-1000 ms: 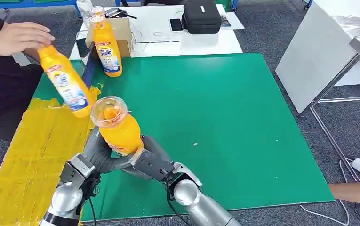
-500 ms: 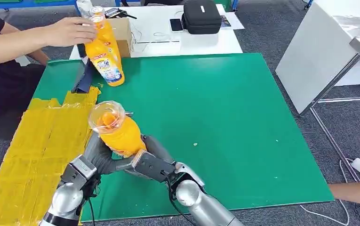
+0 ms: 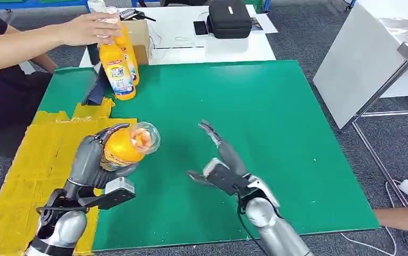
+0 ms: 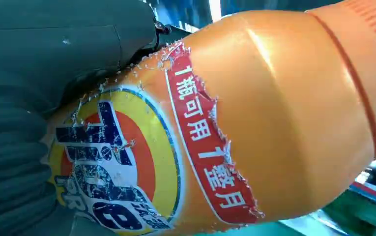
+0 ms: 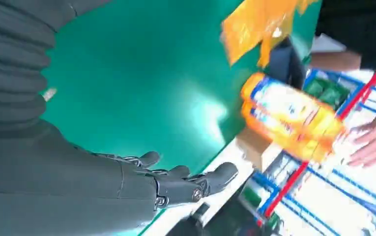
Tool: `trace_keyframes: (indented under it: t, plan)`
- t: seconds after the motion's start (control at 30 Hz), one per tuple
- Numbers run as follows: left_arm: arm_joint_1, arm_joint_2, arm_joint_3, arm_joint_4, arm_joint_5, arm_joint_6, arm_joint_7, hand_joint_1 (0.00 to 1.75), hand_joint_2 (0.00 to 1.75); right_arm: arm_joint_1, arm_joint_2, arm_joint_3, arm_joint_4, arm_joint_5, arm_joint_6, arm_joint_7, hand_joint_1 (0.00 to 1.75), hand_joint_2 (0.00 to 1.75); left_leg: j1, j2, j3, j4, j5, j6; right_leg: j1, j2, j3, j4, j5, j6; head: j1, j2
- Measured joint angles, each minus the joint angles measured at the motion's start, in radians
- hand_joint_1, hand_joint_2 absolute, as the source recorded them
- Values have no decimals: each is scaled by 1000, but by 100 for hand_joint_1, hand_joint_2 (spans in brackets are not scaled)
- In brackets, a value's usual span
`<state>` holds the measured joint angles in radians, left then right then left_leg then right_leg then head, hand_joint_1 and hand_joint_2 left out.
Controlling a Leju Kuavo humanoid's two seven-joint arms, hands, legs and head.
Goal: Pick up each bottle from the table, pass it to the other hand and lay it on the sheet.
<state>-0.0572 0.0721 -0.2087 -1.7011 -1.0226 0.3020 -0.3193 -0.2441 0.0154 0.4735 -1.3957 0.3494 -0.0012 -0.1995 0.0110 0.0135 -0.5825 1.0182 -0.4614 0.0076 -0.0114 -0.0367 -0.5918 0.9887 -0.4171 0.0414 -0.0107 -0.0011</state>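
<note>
Left hand clamps the orange bottle, tipped over the green table's left edge beside the yellow sheet, ready for laying down. Right hand hovers mid-table, fingers apart, holding nothing. A person's hand steadies two bottles at the far-left corner.

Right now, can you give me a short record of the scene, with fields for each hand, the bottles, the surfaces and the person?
left hand: the left hand grips an orange plastic bottle with a clear cap, held above the yellow taped sheet
right hand: the right hand holds nothing, fingers apart, above the green mat
other bottles: two orange bottles stand at the mat's far left corner
person: a person's hand touches the tops of those two bottles
behind the mat: a white table with a black case
</note>
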Motion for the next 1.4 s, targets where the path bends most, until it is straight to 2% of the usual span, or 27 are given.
trace_keyframes:
  t: [0.2, 0.3, 0.4, 0.57, 0.6, 0.63, 0.7, 0.73, 1.13, 1.4]
  plan:
    - [22, 15, 23, 34, -137, 64, 66, 175, 175, 59, -65, -84, -95, 7, 26, -8, 0, 0, 0, 1, 0, 0, 0, 0, 0, 0, -1, 0, 0, 0, 0, 0]
    - [18, 32, 22, 64, -363, 76, 182, 175, 175, 73, -90, -105, -127, -7, 31, -16, 0, 0, 0, 1, 0, 0, 0, 0, 0, 0, -1, 0, 0, 0, 0, 0]
    - [-6, 74, 16, 154, -533, 30, 307, 175, 175, 68, -108, -123, -145, -35, 53, -19, 0, 0, 0, 2, 0, 0, 0, 0, 1, 1, -1, 0, 0, 0, 0, 0]
    - [-80, 154, 10, 387, -544, -7, 349, 175, 175, 32, -120, -131, -149, -54, 76, -21, 0, 0, 0, 2, 0, 0, 3, 0, 1, 1, -1, 2, 1, 1, 0, 0]
    - [-91, 165, 10, 432, -543, -11, 346, 159, 175, 26, -121, -131, -149, -55, 77, -21, 0, 0, 0, 2, 0, 0, 3, 0, 1, 1, -1, 2, 1, 1, 0, 0]
    - [-100, 177, 10, 474, -541, -15, 337, 0, 175, 21, -123, -130, -148, -54, 78, -21, 0, 0, 0, 2, 0, 0, 3, 0, 1, 1, -1, 2, 1, 1, 0, 0]
    - [-112, 195, 10, 536, -537, -21, 324, 0, 175, 15, -124, -129, -148, -55, 78, -21, 0, 0, 0, 2, 0, 0, 3, 0, 0, 1, -1, 2, 1, 1, -1, 0]
    - [-123, 201, 11, 558, -529, -21, 317, 0, 0, 12, -126, -129, -148, -57, 78, -21, 0, 0, 0, 1, 0, 0, 3, 0, 0, 0, -1, 2, 1, 1, 0, 0]
    - [-168, 202, 11, 637, -522, -21, 326, 0, 0, 11, -128, -124, -147, -58, 77, -21, 0, 0, 0, 0, 0, 0, 5, 0, -1, -1, 0, 2, 2, 1, 0, 0]
    - [-101, 187, 18, 527, -485, 72, 277, 0, 0, 28, -131, -123, -147, -55, 76, -19, 0, 0, 0, 0, -1, 0, 5, 0, -1, -1, -2, 2, 3, -1, 0, 0]
